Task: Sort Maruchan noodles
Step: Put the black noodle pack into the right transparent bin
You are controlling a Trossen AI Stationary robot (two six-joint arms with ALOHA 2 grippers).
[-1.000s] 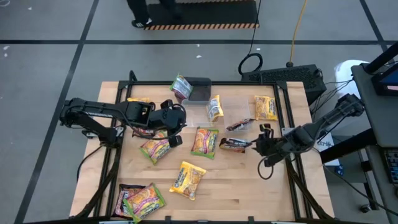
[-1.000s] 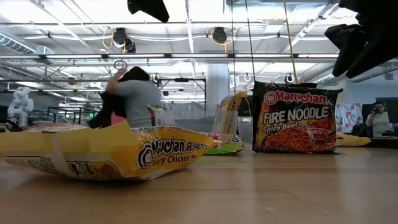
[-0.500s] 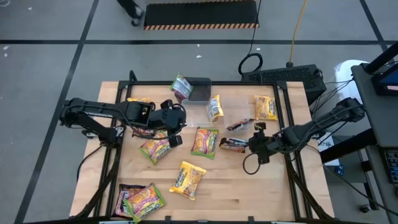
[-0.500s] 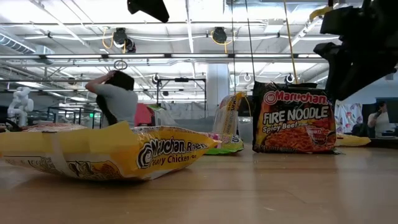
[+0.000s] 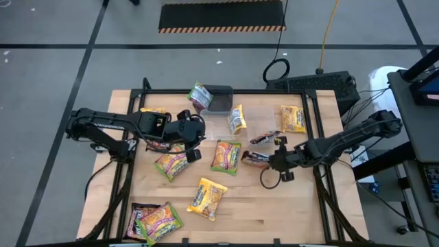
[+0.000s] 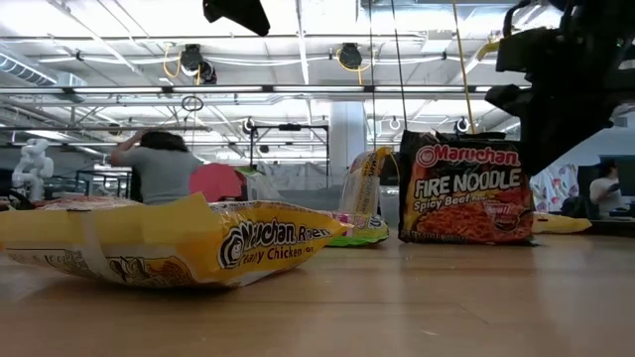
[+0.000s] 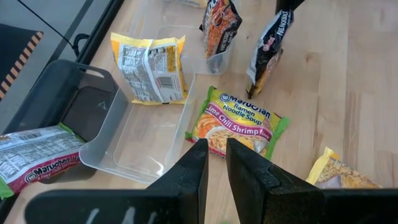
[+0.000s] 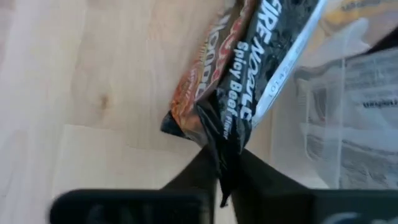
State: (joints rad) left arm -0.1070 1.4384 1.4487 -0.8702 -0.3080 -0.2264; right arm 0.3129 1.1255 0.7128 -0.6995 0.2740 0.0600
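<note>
Wood table under bright shop lights, packets scattered all over it. My right gripper has reached the black Fire Noodle packet near the table's middle-right, and the wrist view shows my fingers pinched on its crimped edge, so I call that a grasp on the packet (it stands nearly upright in the low view). My left gripper waits over the left-centre, fingers close together with a slim gap and nothing between them. The step in hand looks like picking this dark packet for sorting. Next I should lift it clear and carry it to the clear tub just behind, where another dark packet leans, minding the thin hold.
</note>
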